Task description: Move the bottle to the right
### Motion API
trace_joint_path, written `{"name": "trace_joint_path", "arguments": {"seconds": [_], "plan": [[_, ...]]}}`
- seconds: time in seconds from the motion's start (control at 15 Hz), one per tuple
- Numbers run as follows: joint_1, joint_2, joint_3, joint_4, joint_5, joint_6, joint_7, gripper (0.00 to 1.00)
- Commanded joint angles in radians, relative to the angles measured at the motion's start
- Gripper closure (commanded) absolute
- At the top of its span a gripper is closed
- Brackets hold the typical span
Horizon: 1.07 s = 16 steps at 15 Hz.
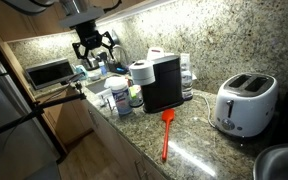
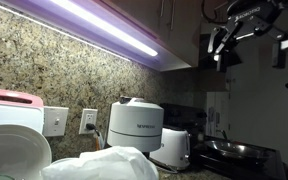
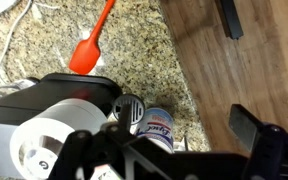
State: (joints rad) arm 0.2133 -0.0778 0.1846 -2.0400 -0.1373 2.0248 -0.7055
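Note:
The bottle (image 1: 118,96) is a wide white plastic one with a white cap and a blue-and-white label. It stands on the granite counter just left of the black appliance (image 1: 162,84). In the wrist view the bottle (image 3: 160,128) shows from above, next to the appliance (image 3: 54,95). My gripper (image 1: 94,43) hangs high above the counter, over and slightly left of the bottle. It is open and empty. It also shows in the wrist view (image 3: 184,135) and in an exterior view (image 2: 229,38), where the bottle is out of sight.
A white plastic bag (image 1: 141,72) and a small green-based bottle (image 1: 136,98) stand close to the bottle. An orange spatula (image 1: 166,135) lies in front of the appliance, and a white toaster (image 1: 244,103) stands farther right. The counter edge drops to a wooden floor (image 3: 244,60).

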Motion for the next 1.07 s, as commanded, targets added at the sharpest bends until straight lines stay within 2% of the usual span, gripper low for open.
{"name": "trace_joint_path", "arguments": {"seconds": [0.0,0.27,0.53,0.8,1.0], "plan": [[0.005,-0.004,0.005,-0.002,-0.001,-0.002,0.001,0.00],[0.006,-0.015,0.006,-0.014,-0.001,0.002,0.001,0.00],[-0.008,0.024,-0.010,0.020,-0.014,-0.068,-0.025,0.00],[0.003,0.097,0.009,0.076,-0.081,-0.114,-0.118,0.00],[0.014,0.143,0.029,0.104,-0.122,-0.077,-0.209,0.00]]}}
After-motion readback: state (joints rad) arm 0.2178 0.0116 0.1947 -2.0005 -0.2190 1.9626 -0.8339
